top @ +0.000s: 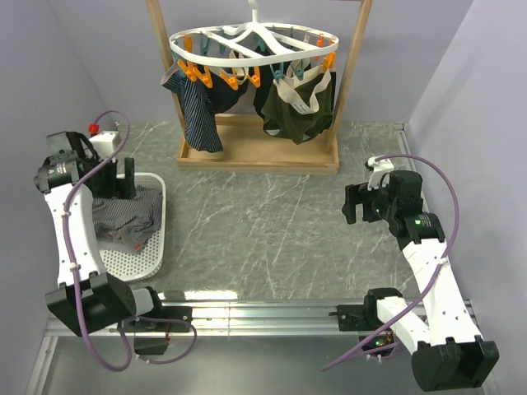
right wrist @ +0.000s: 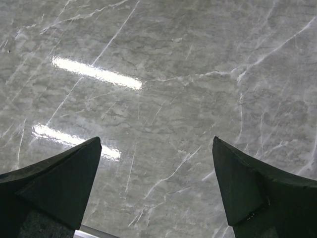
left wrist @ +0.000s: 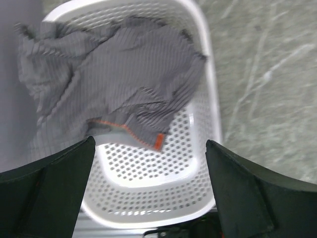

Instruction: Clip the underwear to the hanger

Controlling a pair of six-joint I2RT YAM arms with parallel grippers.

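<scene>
In the white basket (top: 161, 240) at the table's (top: 263, 222) left side, the underwear (top: 123, 218) lies crumpled & untouched. In the left wrist view its waistband and orange-red tag (left wrist: 158, 141) face the camera. The left gripper (top: 126, 177) hangs right above it w/ fingers spread wide and nothing between them, the cloth a little way below. The right gripper (top: 354, 204) is well apart, over bare table on the right. It's also spread wide & empty, and the wrist cam shows only marble btw the fingers.

The hanger (top: 239, 60) hangs at the back inside the wooden frame (top: 350, 82). It already carries a navy striped garment (top: 198, 111) on the left and a dark olive pair (top: 300, 107) on the right. Several orange and teal clips (top: 247, 78) look free, esp. along the front-middle.

Progress, in my judgement, is v. early, approx. at the pick-up stage. No grasp yet, nothing lifted, nothing clipped. Left to do:
- pinch the waistband
- lift the underwear out of the basket
- carry it to the hanger
- get a free clip opened & closed on the fabric, prob. w/ the right arm helping
</scene>
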